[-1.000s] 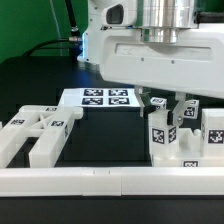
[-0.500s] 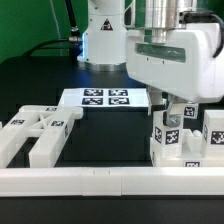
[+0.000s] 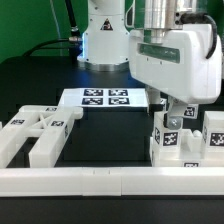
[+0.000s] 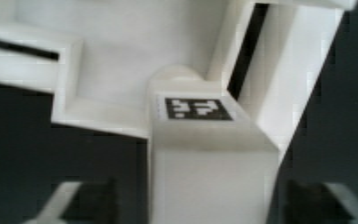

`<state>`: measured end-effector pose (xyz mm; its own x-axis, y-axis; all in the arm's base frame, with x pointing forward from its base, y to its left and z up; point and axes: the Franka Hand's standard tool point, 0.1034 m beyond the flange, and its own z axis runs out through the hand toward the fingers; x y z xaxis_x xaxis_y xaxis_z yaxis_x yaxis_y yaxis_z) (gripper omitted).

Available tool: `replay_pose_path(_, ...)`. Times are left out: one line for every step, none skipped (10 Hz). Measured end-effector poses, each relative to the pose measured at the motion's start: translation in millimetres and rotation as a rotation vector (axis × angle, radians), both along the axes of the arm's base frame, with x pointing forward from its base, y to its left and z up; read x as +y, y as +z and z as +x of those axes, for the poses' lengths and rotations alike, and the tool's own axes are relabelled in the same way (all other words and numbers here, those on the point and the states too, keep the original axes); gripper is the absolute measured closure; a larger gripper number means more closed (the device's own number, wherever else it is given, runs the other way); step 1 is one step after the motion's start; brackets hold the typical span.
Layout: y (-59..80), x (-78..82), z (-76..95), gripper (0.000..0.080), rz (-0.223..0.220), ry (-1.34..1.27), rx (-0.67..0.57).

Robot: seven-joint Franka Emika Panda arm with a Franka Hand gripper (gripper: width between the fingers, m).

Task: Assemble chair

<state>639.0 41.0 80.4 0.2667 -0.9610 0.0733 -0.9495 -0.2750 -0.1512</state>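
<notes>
1. Nearest the camera, along the bottom of the exterior frame, a white border rail (image 3: 100,182) runs across. I judge that it stops loose parts from sliding off the table (image 3: 110,140).

2. Behind the rail the chair lies unassembled in two groups. The left group of parts (image 3: 35,135) lies flat at lower left, apart from the work. The right group of parts (image 3: 190,150) stands at lower right, tags facing the camera, presumably for tracking.

3. The hand (image 3: 176,114) hangs directly over the right group, pointing straight down. In the wrist view its fingers (image 4: 314,200) straddle an upright bar (image 4: 211,170) carrying a tag (image 4: 197,108). A dark gap shows on each side, so I read the hand as released and not gripping. The vertical alignment suits a centred pinch on the bar.

4. The table surface is matte black, giving strong contrast with the white parts.

5. At frame centre, the marker board (image 3: 105,98) lies flat.

6. Beyond it stands the arm base (image 3: 105,35). A green backdrop (image 3: 45,25) fills the upper left.
</notes>
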Motion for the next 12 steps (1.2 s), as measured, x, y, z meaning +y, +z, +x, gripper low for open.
replay_pose_path(0.1,-0.6,0.2,0.0258,-0.015,0.081,0.002)
replay_pose_path(-0.9,-0.1,0.1,0.0171,-0.041,0.220,0.007)
replay_pose_path(-1.4,0.3,0.6,0.0156,-0.061,0.335,0.010)
replay_pose_path(-1.5,-0.6,0.7,0.0156,-0.078,0.439,0.013)
replay_pose_path(-1.3,-1.2,1.1,0.0151,-0.094,0.525,0.016)
replay_pose_path(-1.3,-1.4,1.1,0.0151,-0.111,0.625,0.019)
replay_pose_path(-1.3,-2.4,1.1,0.0150,-0.125,0.704,0.022)
replay_pose_path(-1.3,-3.1,1.1,0.0150,-0.141,0.797,0.026)
replay_pose_path(-1.5,-2.6,1.1,0.0150,-0.151,0.853,0.028)
replay_pose_path(-1.6,-2.7,1.1,0.0150,-0.160,0.893,0.027)
replay_pose_path(-1.5,-3.2,1.4,0.0150,-0.178,0.969,0.031)
replay_pose_path(-1.6,-2.2,1.3,0.0150,-0.195,1.032,0.038)
